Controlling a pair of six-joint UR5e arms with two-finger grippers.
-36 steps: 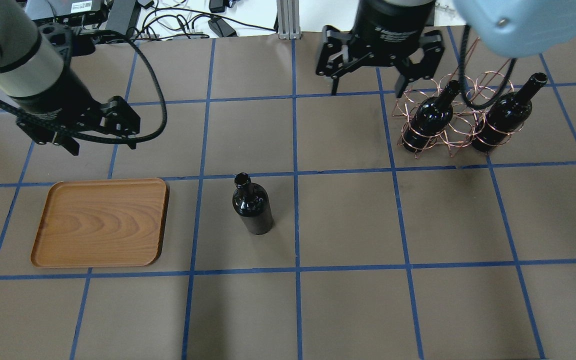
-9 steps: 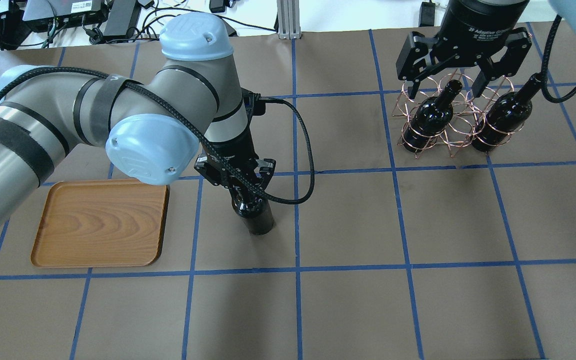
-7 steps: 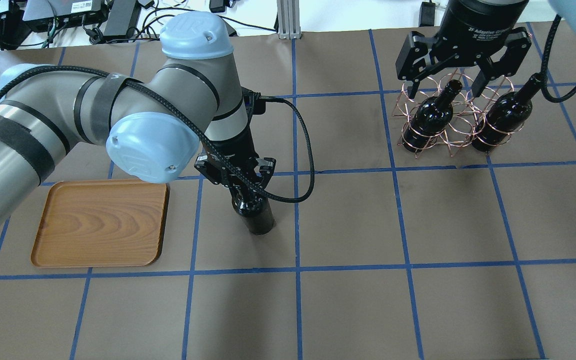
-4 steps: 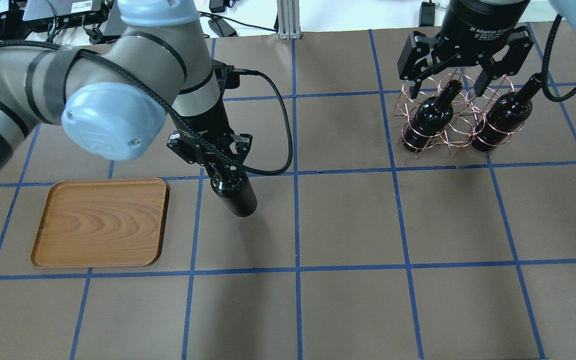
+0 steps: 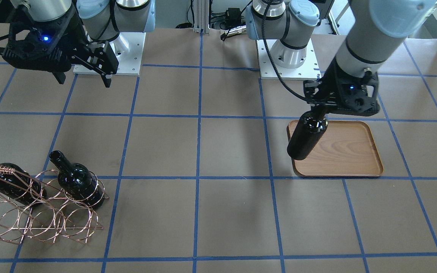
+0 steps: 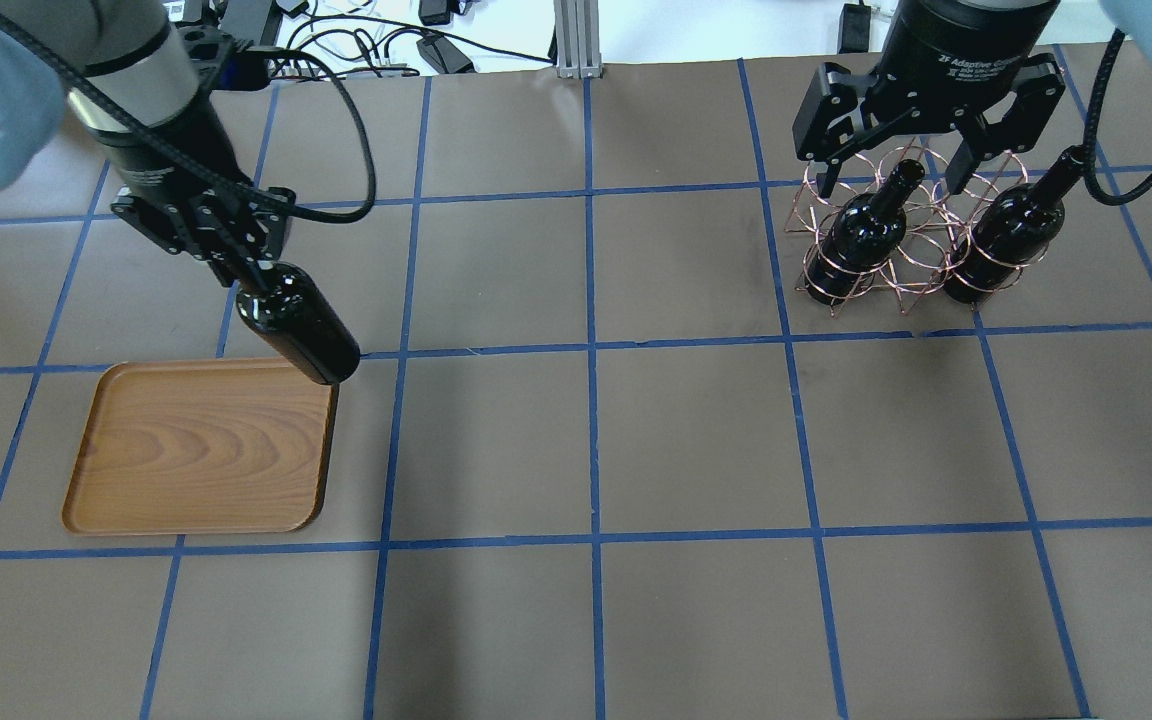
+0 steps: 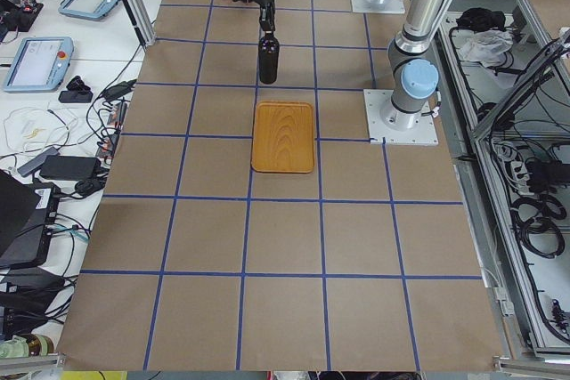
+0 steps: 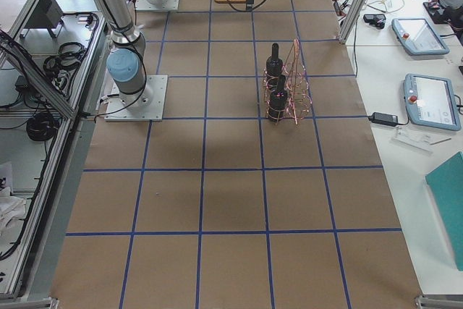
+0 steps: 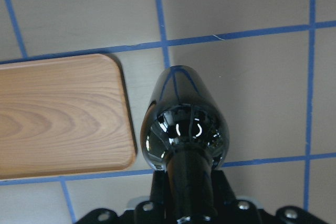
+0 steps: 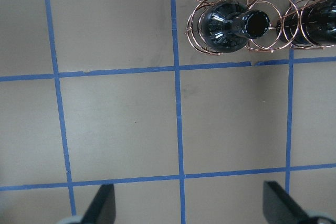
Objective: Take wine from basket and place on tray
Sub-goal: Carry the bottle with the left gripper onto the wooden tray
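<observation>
My left gripper is shut on the neck of a black wine bottle and holds it off the table, its base by the far right corner of the wooden tray. The left wrist view shows the bottle just right of the tray. From the front, the bottle hangs at the tray's edge. My right gripper is open and empty high over the table, short of the copper wire basket. The basket holds two more bottles.
The table is brown paper with a blue tape grid. The arm bases stand at the robot's side. Cables and devices lie beyond the far edge. The basket's front rings hold nothing.
My left gripper closed on the standing bottle's neck, lifted it and carried it left to the tray's edge. My right gripper moved right toward the basket early on and then stayed, open.
</observation>
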